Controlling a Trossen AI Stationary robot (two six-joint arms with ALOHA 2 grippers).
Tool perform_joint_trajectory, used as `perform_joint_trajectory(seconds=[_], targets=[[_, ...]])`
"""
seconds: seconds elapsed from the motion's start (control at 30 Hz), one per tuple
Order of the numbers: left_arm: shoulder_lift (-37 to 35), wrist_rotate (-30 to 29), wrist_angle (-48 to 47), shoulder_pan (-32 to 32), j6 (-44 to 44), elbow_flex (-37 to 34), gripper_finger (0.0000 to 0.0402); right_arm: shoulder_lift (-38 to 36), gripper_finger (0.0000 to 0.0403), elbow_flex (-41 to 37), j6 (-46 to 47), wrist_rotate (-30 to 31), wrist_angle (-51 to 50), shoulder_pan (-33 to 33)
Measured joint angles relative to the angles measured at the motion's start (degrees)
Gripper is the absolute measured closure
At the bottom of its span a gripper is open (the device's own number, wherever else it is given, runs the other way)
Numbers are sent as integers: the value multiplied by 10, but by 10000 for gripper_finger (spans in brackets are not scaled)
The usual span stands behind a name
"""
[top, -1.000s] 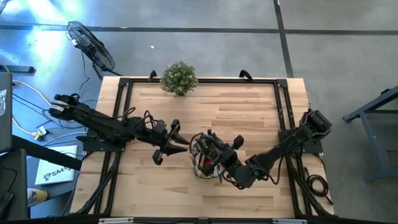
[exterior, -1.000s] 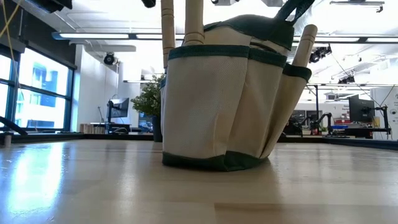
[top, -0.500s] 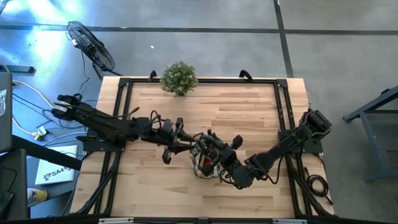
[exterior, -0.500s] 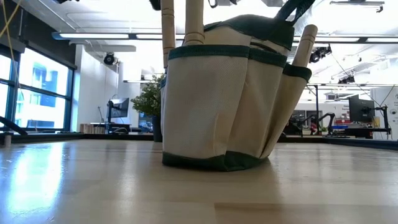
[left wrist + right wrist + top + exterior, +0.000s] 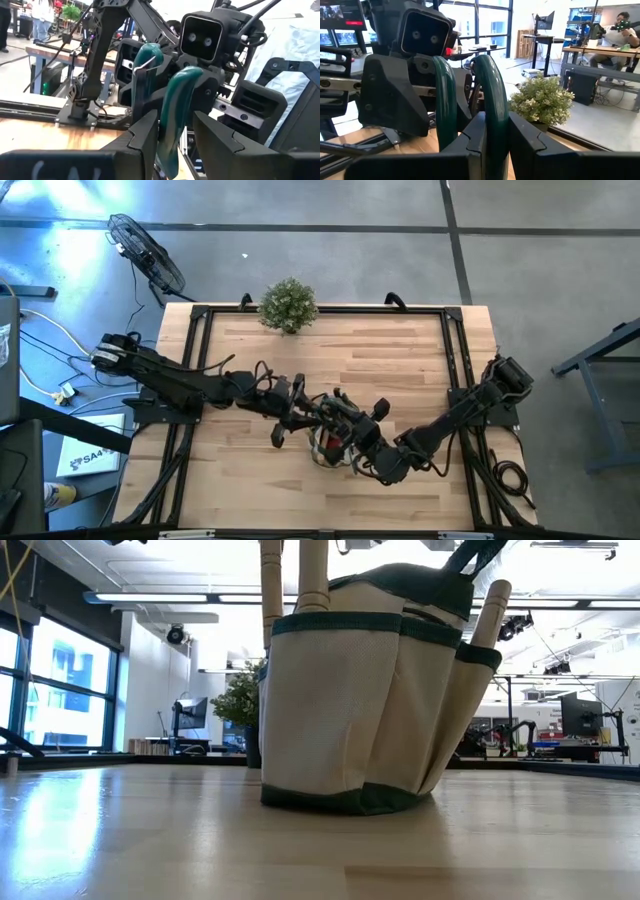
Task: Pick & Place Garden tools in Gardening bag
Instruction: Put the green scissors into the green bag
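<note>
We grip the green-handled pruners (image 5: 172,115) in both the left hand (image 5: 175,145) and right hand (image 5: 490,145), each clamped on one handle, above the gardening bag (image 5: 330,438) near the middle of the surface (image 5: 400,360), apparently to steady them for lowering inside.

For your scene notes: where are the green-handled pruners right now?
In the high view, the pruners are above the bag at the table's middle, one green handle between each gripper's fingers: left gripper, right gripper.
</note>
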Motion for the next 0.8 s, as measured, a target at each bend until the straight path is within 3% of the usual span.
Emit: perform_joint_trajectory(seconds=[0.8], targets=[[-1, -13, 18, 0, 30, -1, 283, 0, 362, 0, 2, -8, -5, 3]])
